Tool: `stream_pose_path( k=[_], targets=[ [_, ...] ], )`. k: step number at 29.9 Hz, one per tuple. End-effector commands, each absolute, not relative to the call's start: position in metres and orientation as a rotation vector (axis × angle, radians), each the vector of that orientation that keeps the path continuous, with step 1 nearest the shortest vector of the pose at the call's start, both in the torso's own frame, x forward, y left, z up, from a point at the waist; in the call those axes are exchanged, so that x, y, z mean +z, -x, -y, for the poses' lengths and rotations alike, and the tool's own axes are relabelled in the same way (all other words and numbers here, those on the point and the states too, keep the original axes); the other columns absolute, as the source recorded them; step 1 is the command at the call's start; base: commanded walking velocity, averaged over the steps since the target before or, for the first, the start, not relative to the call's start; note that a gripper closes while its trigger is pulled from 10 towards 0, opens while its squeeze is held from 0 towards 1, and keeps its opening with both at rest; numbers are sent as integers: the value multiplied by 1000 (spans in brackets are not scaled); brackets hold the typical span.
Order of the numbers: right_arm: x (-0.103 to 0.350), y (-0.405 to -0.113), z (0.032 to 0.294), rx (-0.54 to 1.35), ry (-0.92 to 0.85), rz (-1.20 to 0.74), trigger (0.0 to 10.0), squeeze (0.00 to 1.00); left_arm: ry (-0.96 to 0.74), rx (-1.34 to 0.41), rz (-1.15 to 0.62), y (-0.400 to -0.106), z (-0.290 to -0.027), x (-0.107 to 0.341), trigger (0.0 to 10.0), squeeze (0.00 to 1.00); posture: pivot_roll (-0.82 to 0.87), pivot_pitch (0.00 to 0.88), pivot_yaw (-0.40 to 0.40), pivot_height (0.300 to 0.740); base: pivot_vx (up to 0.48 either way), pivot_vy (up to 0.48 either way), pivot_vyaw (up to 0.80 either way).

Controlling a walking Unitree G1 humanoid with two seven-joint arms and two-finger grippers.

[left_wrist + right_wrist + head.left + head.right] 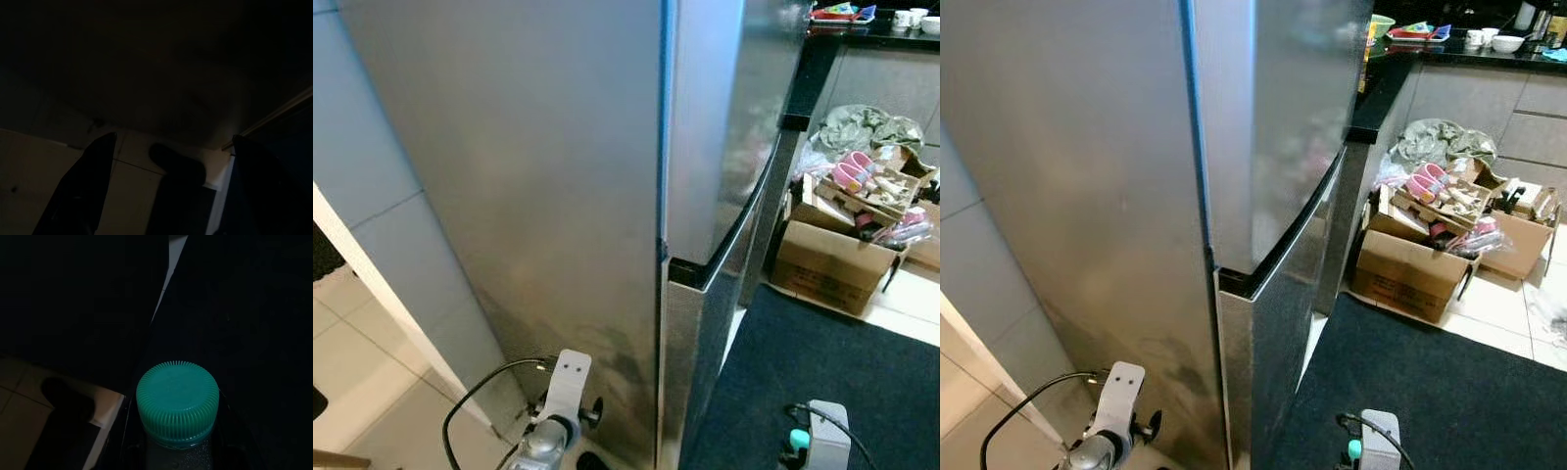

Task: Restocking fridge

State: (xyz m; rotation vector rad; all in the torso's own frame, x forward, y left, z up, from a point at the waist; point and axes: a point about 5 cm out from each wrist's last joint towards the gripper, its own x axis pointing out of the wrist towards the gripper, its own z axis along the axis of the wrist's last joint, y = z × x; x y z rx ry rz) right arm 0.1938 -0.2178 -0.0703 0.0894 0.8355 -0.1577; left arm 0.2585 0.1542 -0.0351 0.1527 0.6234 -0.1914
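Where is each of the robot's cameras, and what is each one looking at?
Left eye view: on the head, looking down at the closed fridge, cardboard box and dark rug; both wrists show at the bottom.
Right eye view: beside it, same scene shifted.
Left wrist view: on the left arm, very dark, looking along the left gripper and its spread black fingers at pale floor.
Right wrist view: on the right arm, looking at a bottle with a green cap.
Shared: both eyes see the green cap.
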Motion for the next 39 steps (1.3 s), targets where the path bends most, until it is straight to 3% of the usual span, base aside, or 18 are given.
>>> stream_pose_path(
  k=[1,7,28,35,39],
  targets=[
    [-69,-194,222,-169,-83,-825,10000,0,-155,-203,-621,-258,-152,-35,10000,0,-109,0,51,740,0,-480,0],
    [-69,-194,223,-169,-79,-826,10000,0,-153,-192,-621,-258,-154,-36,10000,0,-109,0,49,740,0,-480,0],
    [-67,-196,226,-156,-64,-820,10000,0,-134,-126,-606,-255,-160,-36,10000,0,-121,3,38,740,0,0,0],
    [-67,-195,227,-150,-55,-822,10000,0,-117,-67,-619,-249,-171,-40,10000,0,-118,4,29,740,0,-457,0],
    [-67,-196,227,-143,-53,-825,10000,0,-126,33,-597,-248,-184,-38,10000,0,-118,7,26,740,0,0,0]
  ],
)
